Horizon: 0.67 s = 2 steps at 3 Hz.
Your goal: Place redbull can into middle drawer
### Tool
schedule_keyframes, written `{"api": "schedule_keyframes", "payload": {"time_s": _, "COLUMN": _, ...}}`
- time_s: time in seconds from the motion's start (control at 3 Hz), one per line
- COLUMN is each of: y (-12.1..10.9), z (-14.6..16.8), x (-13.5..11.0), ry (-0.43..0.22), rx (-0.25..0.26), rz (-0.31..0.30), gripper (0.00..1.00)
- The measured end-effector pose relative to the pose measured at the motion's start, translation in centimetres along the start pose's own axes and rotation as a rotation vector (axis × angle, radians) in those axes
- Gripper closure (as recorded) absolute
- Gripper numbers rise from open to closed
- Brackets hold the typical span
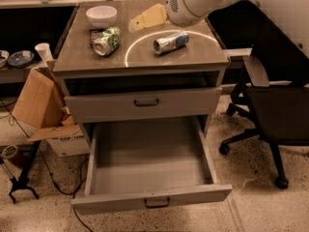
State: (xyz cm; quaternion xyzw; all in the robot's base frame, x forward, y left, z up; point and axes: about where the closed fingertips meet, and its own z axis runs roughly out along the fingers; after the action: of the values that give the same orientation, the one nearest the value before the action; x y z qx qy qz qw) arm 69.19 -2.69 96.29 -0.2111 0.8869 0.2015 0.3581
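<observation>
The redbull can [171,41], slim and silver with blue patches, lies on its side on the cabinet top [193,57], inside a bright ring of light. My gripper [137,23], tan, hangs over the back of the top, to the left of and behind the can, apart from it and holding nothing I can see. The middle drawer [149,170] is pulled wide open below, and its plain grey inside holds nothing. The upper drawer front [145,103] is shut.
A green-and-white can [107,40] lies on the top at the left, with a white bowl [101,14] behind it. A cardboard box [41,105] stands left of the cabinet. A black office chair [275,105] stands at the right.
</observation>
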Motion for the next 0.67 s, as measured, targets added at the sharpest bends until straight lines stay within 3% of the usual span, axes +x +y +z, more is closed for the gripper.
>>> {"api": "schedule_keyframes", "payload": {"time_s": 0.67, "y": -0.2, "z": 1.3, "x": -0.3, "ry": -0.016, "rx": 0.012, "rz": 0.030, "gripper": 0.00}}
